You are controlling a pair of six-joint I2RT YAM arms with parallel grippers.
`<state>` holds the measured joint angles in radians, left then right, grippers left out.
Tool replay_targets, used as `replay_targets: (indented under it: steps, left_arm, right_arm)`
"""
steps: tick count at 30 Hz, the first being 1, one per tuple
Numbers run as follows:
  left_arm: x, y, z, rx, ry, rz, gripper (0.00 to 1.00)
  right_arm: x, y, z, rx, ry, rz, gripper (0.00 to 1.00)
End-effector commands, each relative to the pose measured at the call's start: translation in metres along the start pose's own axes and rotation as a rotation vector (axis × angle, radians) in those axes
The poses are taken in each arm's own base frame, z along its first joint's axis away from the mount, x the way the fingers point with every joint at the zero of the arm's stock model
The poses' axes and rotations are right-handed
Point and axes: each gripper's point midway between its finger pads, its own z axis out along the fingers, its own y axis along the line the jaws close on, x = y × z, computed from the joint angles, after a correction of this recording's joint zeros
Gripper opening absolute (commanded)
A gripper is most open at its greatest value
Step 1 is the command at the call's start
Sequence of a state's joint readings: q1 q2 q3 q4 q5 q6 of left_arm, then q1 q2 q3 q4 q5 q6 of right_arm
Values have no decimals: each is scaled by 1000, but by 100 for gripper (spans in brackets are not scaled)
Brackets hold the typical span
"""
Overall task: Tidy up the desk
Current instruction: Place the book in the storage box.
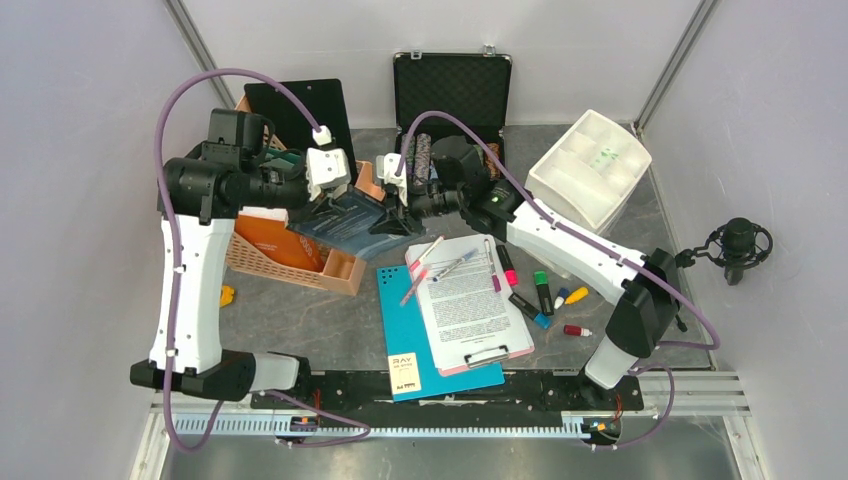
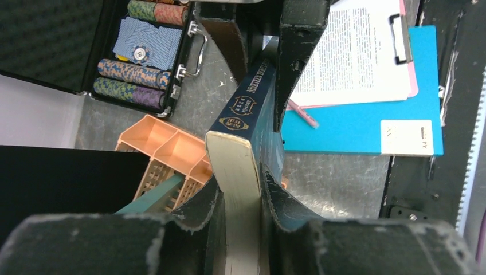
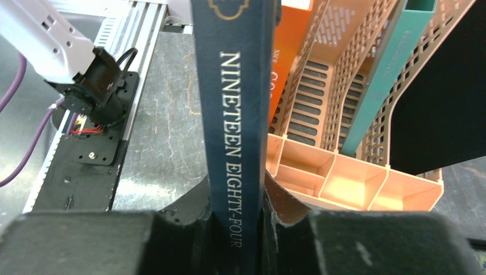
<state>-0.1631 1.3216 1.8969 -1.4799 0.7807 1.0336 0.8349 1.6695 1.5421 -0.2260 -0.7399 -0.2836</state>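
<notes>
1. Two arms meet over the surface (image 1: pixel 330 320), a dark grey mottled top that runs between pale walls and carries everything else.
2. Between them hangs a dark blue book (image 3: pixel 235 114), lifted clear of the surface and just beside a peach rack (image 1: pixel 290 265).
3. The left tool (image 2: pixel 240 177) is clenched on one end of the book, where the cream page edge shows. The right tool (image 3: pixel 236 189) is clenched on the other end, with the spine between its fingers.
4. Risk: both tools hold one book, so any mismatch in the arms' travel would likely twist it or drag it out of one grip.
5. Risk: each grip sits at an end. If one lets go, the other bears the whole length and the book may swing down.
6. Risk: the rack already holds an orange book (image 3: pixel 286 57) and a teal item (image 3: pixel 395 57), so a tilted entry may catch a slatted wall.
7. Risk: a drop would probably land near the clipboard (image 1: pixel 470 300) and pens (image 1: pixel 525 285).
</notes>
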Motion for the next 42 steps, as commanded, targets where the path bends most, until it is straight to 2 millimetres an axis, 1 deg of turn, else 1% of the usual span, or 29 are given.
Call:
replay_targets:
  steps: [1,2,4,7,9,12,16,18,21,23,27,32,38,42]
  left_arm:
    - [-10,14,-23,-71,65,216,2]
    - [-8,14,-26,-65,87,249,2]
    - [-6,18,-28,-61,115,296,2]
    - [1,24,-25,-39,149,348,2]
    - [4,29,-20,-25,155,374,2]
    - [4,32,-11,6,134,414,2]
    - [3,46,-5,4,159,452,2]
    - [8,55,-5,-3,197,467,2]
    - [20,68,0,2,259,479,2]
    - [30,74,5,22,295,482,2]
    - [41,81,7,42,352,463,2]
    - [57,82,3,52,429,465,2]
    - [84,77,-6,77,552,451,2]
    - [94,77,-13,74,604,430,2]
  right_arm:
    - [-24,-10,-15,81,-39,-65,27]
    - [-19,-12,-16,97,-24,-64,38]
    - [-12,-16,-19,135,-2,-67,51]
    - [-3,-17,-25,175,23,-68,64]
    - [2,-18,-30,198,36,-79,69]
    - [8,-18,-38,230,50,-90,71]
    - [17,-16,-46,248,68,-93,71]
    - [22,-16,-50,253,77,-94,71]
    - [29,-15,-55,258,89,-96,71]
    - [33,-17,-58,265,95,-94,71]
    - [39,-19,-65,277,102,-89,70]
    - [47,-23,-72,292,115,-82,70]
    - [58,-26,-72,291,123,-68,69]
    - [64,-27,-72,289,127,-58,69]
